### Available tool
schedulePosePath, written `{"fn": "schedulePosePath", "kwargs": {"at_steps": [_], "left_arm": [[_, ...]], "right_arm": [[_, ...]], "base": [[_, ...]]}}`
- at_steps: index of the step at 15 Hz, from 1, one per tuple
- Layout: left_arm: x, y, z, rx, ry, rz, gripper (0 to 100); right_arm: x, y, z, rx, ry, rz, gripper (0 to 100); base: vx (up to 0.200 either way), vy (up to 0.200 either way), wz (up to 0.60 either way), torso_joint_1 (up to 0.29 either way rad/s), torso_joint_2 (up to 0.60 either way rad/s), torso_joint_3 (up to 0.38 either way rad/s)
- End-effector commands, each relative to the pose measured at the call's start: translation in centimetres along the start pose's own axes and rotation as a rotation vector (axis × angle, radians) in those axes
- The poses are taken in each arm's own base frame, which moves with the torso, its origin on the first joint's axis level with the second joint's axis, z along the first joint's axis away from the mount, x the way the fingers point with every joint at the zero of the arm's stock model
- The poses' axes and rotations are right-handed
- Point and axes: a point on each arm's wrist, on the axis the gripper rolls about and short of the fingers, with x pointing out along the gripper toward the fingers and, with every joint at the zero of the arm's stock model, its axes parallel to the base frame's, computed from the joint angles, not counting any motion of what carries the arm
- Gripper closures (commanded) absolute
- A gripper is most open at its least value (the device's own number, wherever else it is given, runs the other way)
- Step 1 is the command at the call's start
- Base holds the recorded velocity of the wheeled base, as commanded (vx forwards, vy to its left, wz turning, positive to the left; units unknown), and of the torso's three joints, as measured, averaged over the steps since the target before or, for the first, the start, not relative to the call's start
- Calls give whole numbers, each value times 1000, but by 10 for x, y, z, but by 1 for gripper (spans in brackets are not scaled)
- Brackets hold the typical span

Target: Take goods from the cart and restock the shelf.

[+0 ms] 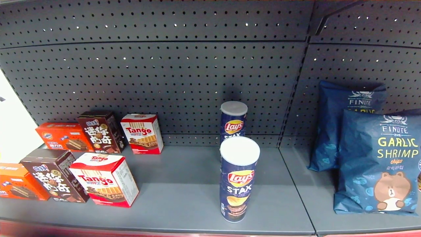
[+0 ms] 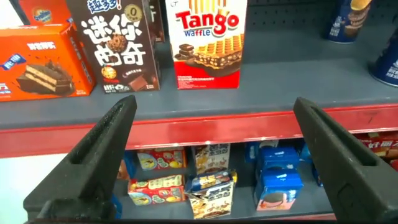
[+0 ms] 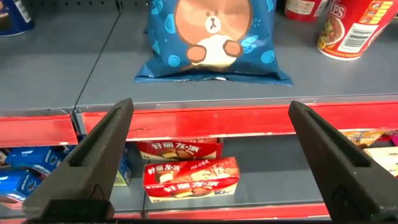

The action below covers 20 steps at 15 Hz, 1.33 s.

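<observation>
Left end effector (image 2: 214, 106) and right end effector (image 3: 211, 107) both spread wide and empty, facing the shelf (image 1: 184, 184) at its red front lip.
Left one looks at a glossy cardboard wafer box (image 2: 208, 43) on the shelf's left, right one at a crinkly blue chip bag (image 3: 211, 37) on its right. Shelf is matte grey metal. Two smooth chip cans (image 1: 239, 177) stand upright mid-shelf, one behind the other. The bare stretch between wafer box and chip cans looks nearer the left arm.

Head camera looks down on the shelf (image 1: 184, 184); wrist cameras face its front edge.
</observation>
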Motion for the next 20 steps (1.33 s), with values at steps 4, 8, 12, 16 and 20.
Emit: {"fn": "schedulePosePath", "kwargs": {"at_steps": [4,8,12,16,20], "left_arm": [[0,0,0,-13,2,-2,0],[0,0,0,-6,1,-2,0],[0,0,0,1,2,3,0],[0,0,0,0,2,3,0],[0,0,0,4,4,3,0]], "right_arm": [[0,0,0,0,2,-1,0],[0,0,0,-1,4,1,0],[0,0,0,0,2,-1,0],[0,0,0,0,2,-1,0],[0,0,0,-1,2,1,0]], "base": [[0,0,0,0,0,0],[0,0,0,0,0,0],[0,-50,0,2,1,1],[0,0,0,0,0,0],[0,0,0,0,0,0]]}}
